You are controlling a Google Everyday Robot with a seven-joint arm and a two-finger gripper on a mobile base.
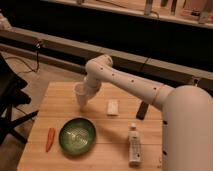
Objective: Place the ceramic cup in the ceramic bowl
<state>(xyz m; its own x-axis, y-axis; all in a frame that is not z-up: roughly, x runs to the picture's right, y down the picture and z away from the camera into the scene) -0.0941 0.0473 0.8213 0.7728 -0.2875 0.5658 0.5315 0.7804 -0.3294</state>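
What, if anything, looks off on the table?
Nothing spilled or broken. Only oddity: the white bottle lies flat at the front right of the table. The gripper is at the ceramic cup, behind the upright, empty ceramic bowl.

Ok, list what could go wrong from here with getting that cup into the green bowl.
1. The gripper is at the ceramic cup, beyond the far rim of the ceramic bowl and not over it. A release here would likely leave the cup on the table.
2. Both are ceramic, so a hard set-down could chip them or tip the cup over.
3. The carrot lies close to the bowl's left side. An overshoot that way might knock it.
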